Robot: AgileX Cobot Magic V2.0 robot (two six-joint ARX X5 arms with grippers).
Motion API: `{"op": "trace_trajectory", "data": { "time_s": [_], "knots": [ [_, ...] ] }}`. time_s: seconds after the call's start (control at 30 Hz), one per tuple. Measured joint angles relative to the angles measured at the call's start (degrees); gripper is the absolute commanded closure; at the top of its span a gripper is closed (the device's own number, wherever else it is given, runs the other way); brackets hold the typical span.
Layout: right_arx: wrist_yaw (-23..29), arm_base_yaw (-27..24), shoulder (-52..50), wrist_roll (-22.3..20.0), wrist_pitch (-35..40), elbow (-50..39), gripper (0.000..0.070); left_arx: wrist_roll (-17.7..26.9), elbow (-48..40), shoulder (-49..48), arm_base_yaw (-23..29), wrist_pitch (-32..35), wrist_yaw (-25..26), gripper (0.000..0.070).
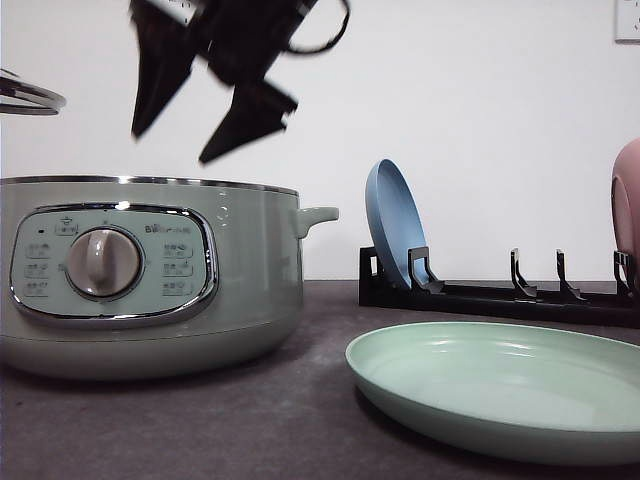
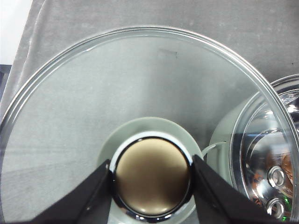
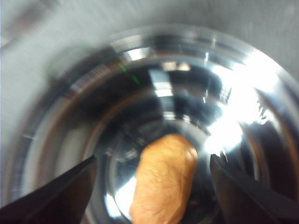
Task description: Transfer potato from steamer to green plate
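Hovering over the steamer (image 1: 150, 280) w/ fingers spread wide, the right hand (image 3: 152, 186) is lining up on the potato (image 3: 163, 179) lying in the pot's bottom. Left hand (image 2: 152, 182) is clamping the lid knob (image 2: 152, 176). Potato's prob. firm, smooth-skinned; pinching across its narrow middle is looking safest.

1. The steamer (image 1: 150, 275) carries a small brand word at the top of its control panel (image 1: 113, 264), right of the dial (image 1: 103, 262); it looks like "Bear", followed by characters too small to read.
2. The panel's button labels are too small to read.
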Motion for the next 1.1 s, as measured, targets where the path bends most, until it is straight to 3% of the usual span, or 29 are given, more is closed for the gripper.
{"op": "trace_trajectory", "data": {
  "time_s": [1.0, 1.07, 1.1],
  "knots": [
    [6.43, 2.56, 9.13, -1.22, 0.15, 0.2, 0.02, 0.01, 0.0, 0.0, 0.0, -0.43, 0.01, 0.0697],
    [6.47, 2.58, 9.28, -1.22, -0.01, 0.2, 0.0232, -0.01, 0.0, 0.0, 0.0, -0.43, 0.0, 0.0697],
    [6.47, 2.6, 9.28, -1.22, 0.09, 0.2, 0.0281, -0.01, 0.0, 0.0, 0.0, -0.44, 0.01, 0.0697]
  ]
}}
